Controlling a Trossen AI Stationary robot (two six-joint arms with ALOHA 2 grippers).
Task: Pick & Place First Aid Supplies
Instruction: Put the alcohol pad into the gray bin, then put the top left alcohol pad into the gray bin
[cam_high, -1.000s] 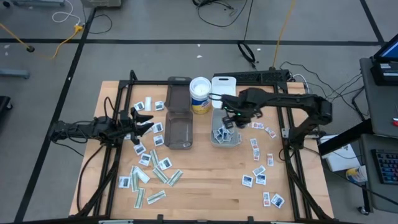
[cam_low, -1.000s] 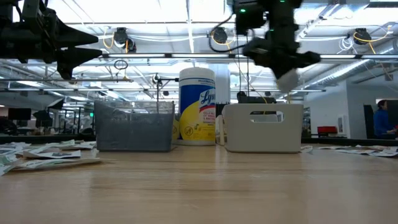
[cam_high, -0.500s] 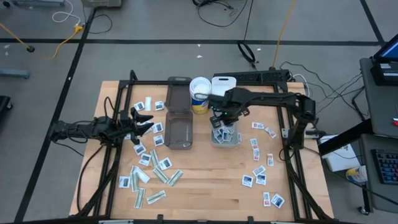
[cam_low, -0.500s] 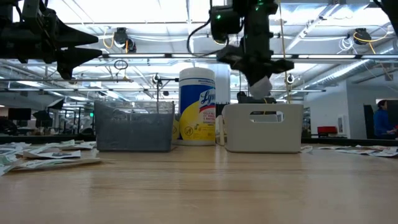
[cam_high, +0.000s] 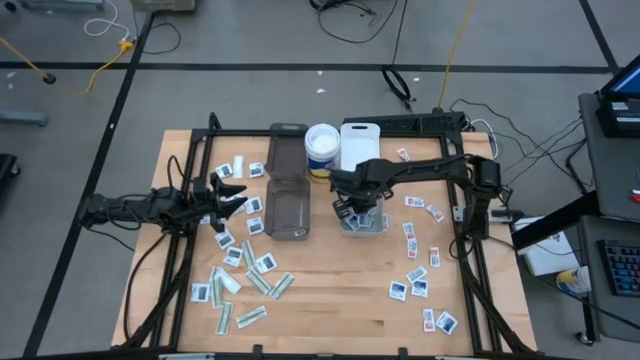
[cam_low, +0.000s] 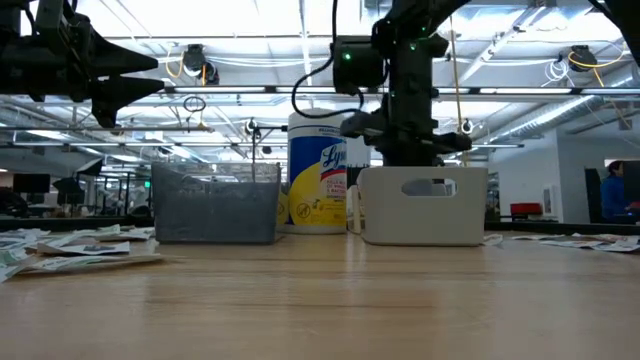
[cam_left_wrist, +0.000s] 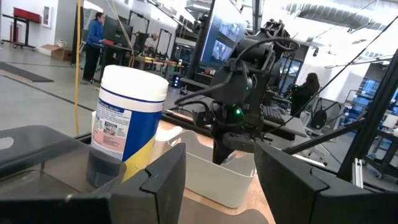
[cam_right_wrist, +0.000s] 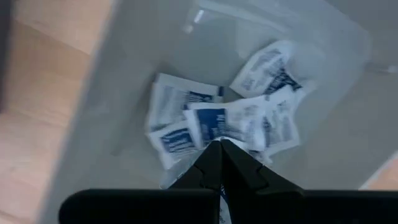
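Note:
My right gripper (cam_high: 352, 207) is shut and reaches down inside the white bin (cam_high: 378, 226). In the low view the right gripper (cam_low: 408, 152) dips behind the white bin's (cam_low: 425, 208) rim. Several white packets with blue print (cam_right_wrist: 249, 118) lie on the bin's floor just below the right gripper (cam_right_wrist: 221, 147). More packets lie loose on the table to the left (cam_high: 245, 270) and to the right (cam_high: 415, 280). My left gripper (cam_high: 236, 195) hovers open above the left packets; the left gripper (cam_left_wrist: 221, 180) holds nothing. My right gripper pinches a white-and-blue packet, of which only a thin sliver (cam_right_wrist: 221, 198) shows between the shut fingers (cam_right_wrist: 208, 165). The fingers point down from above into the white bin. The fingers themselves hide which part of the packet they hold.
A smoky bin (cam_high: 288, 208) with its lid folded back stands left of the white bin. A yellow wipes canister (cam_high: 322, 150) and a white lid (cam_high: 360, 140) sit behind them. Black frame rails (cam_high: 180, 250) run along both table sides. People stand in the room beyond.
My right gripper has moved toward the table's left edge and down, from above the white bin's right side into the bin, carrying a small white packet below its shut fingers. The left arm has kept still.

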